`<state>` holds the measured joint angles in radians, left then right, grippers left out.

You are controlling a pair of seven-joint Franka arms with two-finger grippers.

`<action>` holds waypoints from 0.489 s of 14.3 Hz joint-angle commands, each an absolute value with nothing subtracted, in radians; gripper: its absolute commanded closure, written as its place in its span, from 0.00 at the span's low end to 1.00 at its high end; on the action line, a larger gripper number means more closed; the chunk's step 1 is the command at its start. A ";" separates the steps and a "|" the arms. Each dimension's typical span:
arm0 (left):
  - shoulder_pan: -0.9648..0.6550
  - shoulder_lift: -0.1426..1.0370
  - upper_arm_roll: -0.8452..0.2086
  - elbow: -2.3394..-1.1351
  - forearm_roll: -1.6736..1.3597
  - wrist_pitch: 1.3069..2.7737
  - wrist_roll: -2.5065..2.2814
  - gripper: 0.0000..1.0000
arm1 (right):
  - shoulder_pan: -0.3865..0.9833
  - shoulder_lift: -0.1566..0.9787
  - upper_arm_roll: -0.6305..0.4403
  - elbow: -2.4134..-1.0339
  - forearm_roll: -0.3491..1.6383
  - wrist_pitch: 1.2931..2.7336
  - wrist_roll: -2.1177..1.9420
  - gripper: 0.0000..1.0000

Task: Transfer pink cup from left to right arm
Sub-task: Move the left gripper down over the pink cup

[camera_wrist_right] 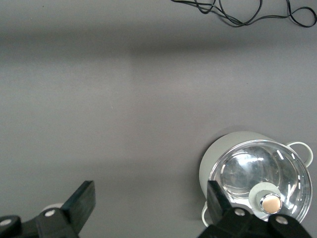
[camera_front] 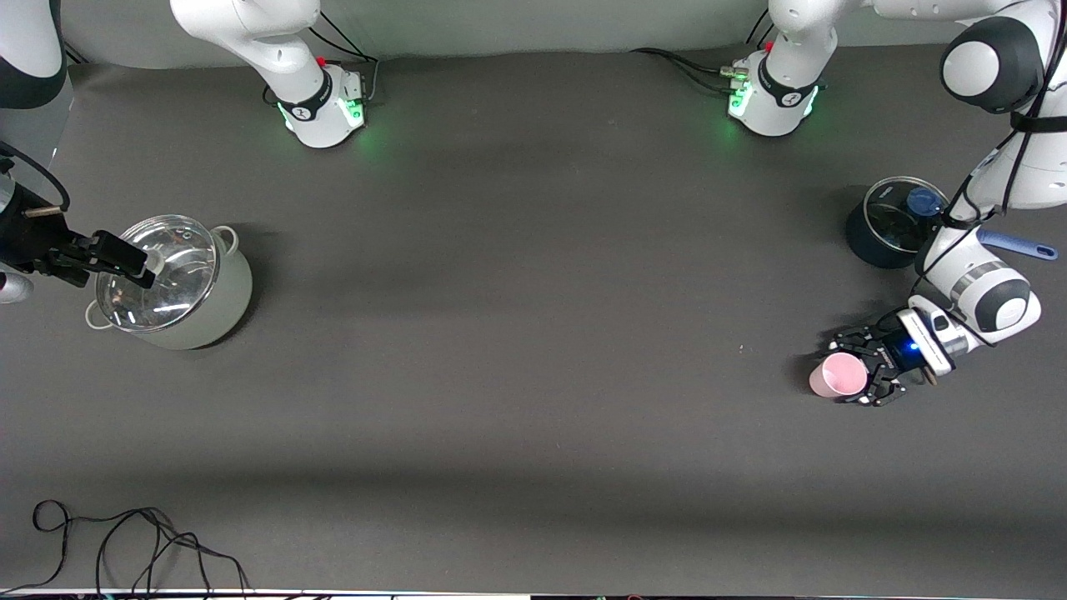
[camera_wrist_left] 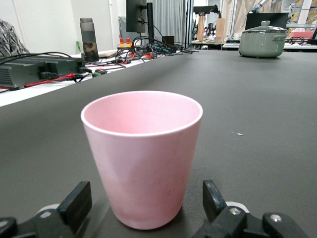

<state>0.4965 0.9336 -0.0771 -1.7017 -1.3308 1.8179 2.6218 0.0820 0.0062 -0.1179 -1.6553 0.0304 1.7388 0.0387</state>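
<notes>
Cup first: we find the pink cup (camera_front: pixel 838 374) upright on the dark table (camera_front: pixel 533 350) at the left arm's end, nearer the front camera than the dark blue pot (camera_front: pixel 890 223). We see the left gripper (camera_front: pixel 859 372) low around it, jaws spread, fingers (camera_wrist_left: pixel 74 204) flanking without touching. We note the right gripper (camera_front: pixel 137 265) above the grey-green lidded pot (camera_front: pixel 179 283), jaws spread, empty.

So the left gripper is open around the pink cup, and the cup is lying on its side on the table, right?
Not quite. The left gripper is open around the pink cup, but the cup stands upright on the table, mouth up. The left wrist view shows it.
</notes>
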 commanded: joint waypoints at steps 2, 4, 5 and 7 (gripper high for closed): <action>0.485 0.936 -0.084 -1.710 -1.376 1.836 2.646 0.00 | 0.089 0.014 -0.127 -1.638 0.043 1.736 0.028 0.00; 0.477 0.936 -0.086 -1.712 -1.381 1.836 2.646 0.00 | 0.087 0.014 -0.127 -1.637 0.043 1.738 0.028 0.00; 0.474 0.936 -0.086 -1.712 -1.381 1.841 2.646 0.01 | 0.087 0.014 -0.127 -1.638 0.043 1.736 0.028 0.00; 0.474 0.936 -0.086 -1.712 -1.381 1.844 2.645 0.19 | 0.089 0.014 -0.127 -1.637 0.043 1.736 0.029 0.00</action>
<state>0.4852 0.9401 -0.0892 -1.7024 -1.3574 1.8269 2.6220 0.0820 0.0062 -0.1182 -1.6553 0.0304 1.7388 0.0387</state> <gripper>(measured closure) 0.044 0.000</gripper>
